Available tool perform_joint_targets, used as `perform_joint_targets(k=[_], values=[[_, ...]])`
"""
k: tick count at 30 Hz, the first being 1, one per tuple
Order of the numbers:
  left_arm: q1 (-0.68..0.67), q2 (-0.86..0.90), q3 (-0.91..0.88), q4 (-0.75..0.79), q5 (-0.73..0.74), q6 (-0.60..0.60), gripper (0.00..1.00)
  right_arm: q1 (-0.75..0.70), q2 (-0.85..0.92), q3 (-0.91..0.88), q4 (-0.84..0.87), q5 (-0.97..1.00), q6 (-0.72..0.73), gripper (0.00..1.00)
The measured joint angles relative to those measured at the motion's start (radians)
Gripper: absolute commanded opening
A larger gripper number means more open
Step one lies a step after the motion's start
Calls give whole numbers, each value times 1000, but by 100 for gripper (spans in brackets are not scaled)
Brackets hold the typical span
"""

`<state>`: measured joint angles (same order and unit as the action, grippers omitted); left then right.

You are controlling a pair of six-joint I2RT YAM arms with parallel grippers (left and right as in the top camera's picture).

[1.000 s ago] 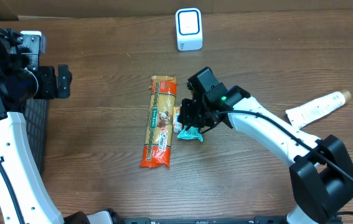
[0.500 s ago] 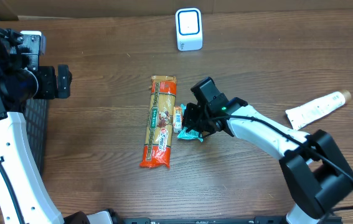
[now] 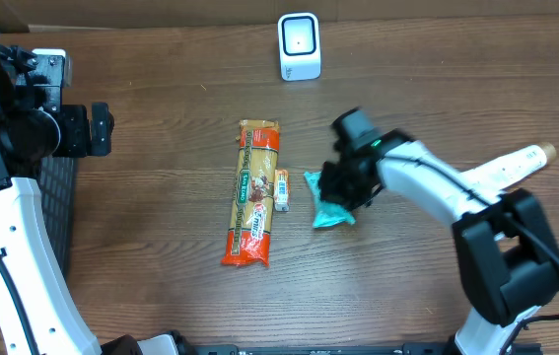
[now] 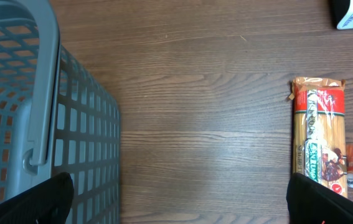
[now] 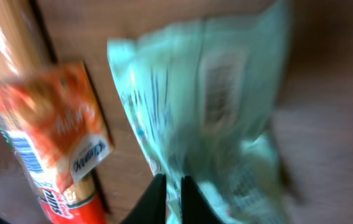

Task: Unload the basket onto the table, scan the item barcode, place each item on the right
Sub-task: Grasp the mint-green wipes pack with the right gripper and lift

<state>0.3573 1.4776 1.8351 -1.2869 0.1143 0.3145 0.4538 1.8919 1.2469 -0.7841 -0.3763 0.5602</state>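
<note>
Step in hand: carry to the reader. The right gripper (image 3: 344, 190) is pinched together on the lower edge of the teal packet (image 3: 330, 211), the two fingers nearly touching with the film caught between them. The packet sits between the pasta pack (image 3: 254, 192) and the white tube (image 3: 501, 170), well short of the scanner (image 3: 300, 46) at the far edge of the table (image 3: 161, 99). A small orange sachet (image 3: 282, 189) lies just beside the pasta pack, apart from the packet.

The wrist view is blurred. A printed block on the packet's upper face (image 5: 216, 93) looks like the barcode, probably, but I cannot confirm it. Nor can I tell whether the packet is clear of the wood or dragging on it.

Next move, as I judge it: bring the packet across to the scanner and turn the wrist so the printed face meets the scanner's window. A thin edge grip on limp film may let it fold or slip.

Pose: the right arm reaches in from the near right corner, forearm angled toward the table centre, wrist pitched down over the packet. The left gripper (image 4: 179, 199) stands spread wide and empty, parked beside the grey basket (image 4: 83, 124) at the left edge.
</note>
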Motion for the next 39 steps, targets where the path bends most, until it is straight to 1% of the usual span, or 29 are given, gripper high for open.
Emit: perform_joint_targets(k=[2, 5, 6, 10, 13, 21, 24, 27, 28, 30, 31, 35, 39], values=[[0, 0, 0, 0, 0, 0, 100, -63, 0, 46, -28, 7, -105, 26], [0, 0, 0, 0, 0, 0, 100, -115, 0, 116, -89, 14, -204, 30], [0, 0, 0, 0, 0, 0, 100, -128, 0, 146, -116, 13, -227, 31], [0, 0, 0, 0, 0, 0, 100, -149, 0, 231, -189, -43, -289, 45], [0, 0, 0, 0, 0, 0, 100, -129, 2, 235, -200, -82, -306, 49], [0, 0, 0, 0, 0, 0, 100, 92, 103, 194, -192, -122, -324, 49], [0, 0, 0, 0, 0, 0, 100, 127, 138, 179, -238, -106, -324, 48], [0, 0, 0, 0, 0, 0, 100, 117, 144, 173, -293, -55, -325, 48], [0, 0, 0, 0, 0, 0, 100, 105, 144, 173, -312, -25, -324, 46], [0, 0, 0, 0, 0, 0, 100, 75, 144, 172, -332, 29, -323, 41], [0, 0, 0, 0, 0, 0, 100, 59, 144, 172, -336, 50, -323, 34], [0, 0, 0, 0, 0, 0, 100, -43, 144, 174, -344, 113, -336, 35], [0, 0, 0, 0, 0, 0, 100, -108, 144, 206, -373, 96, -387, 40]])
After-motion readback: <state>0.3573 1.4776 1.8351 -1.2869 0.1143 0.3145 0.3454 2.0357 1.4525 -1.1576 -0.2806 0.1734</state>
